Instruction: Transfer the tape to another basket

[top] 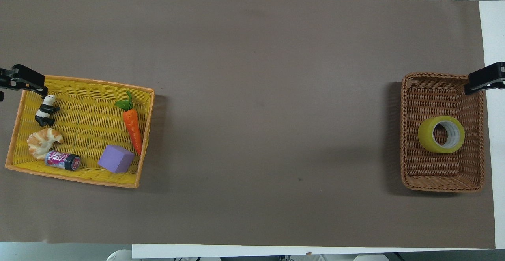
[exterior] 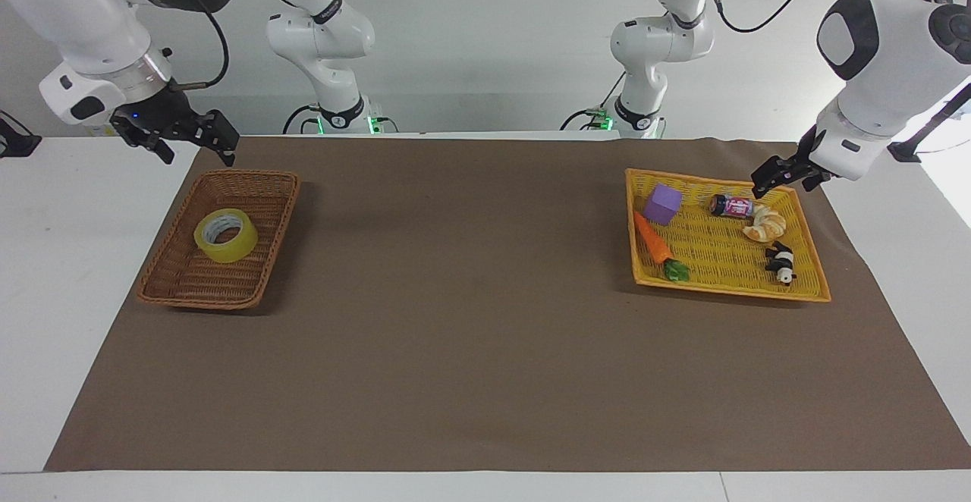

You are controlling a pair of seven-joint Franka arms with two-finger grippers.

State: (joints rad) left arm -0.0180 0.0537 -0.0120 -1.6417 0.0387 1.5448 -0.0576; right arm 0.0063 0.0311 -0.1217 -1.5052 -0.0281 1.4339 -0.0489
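Observation:
The yellow tape (exterior: 225, 235) lies flat in the brown wicker basket (exterior: 262, 183) at the right arm's end of the table; it also shows in the overhead view (top: 441, 134) inside the basket (top: 442, 184). My right gripper (exterior: 199, 158) is open and empty, up in the air by the basket's rim, apart from the tape; one finger (top: 484, 77) shows in the overhead view. My left gripper (exterior: 775, 180) hangs over the corner of the yellow tray and holds nothing that I can see; it also shows in the overhead view (top: 23, 81).
The flat yellow tray (exterior: 806, 293) at the left arm's end holds a purple cube (exterior: 663, 203), a carrot (exterior: 654, 240), a small can (exterior: 731, 205), a croissant (exterior: 765, 224) and a toy panda (exterior: 781, 262). A brown mat (exterior: 470, 320) covers the table between basket and tray.

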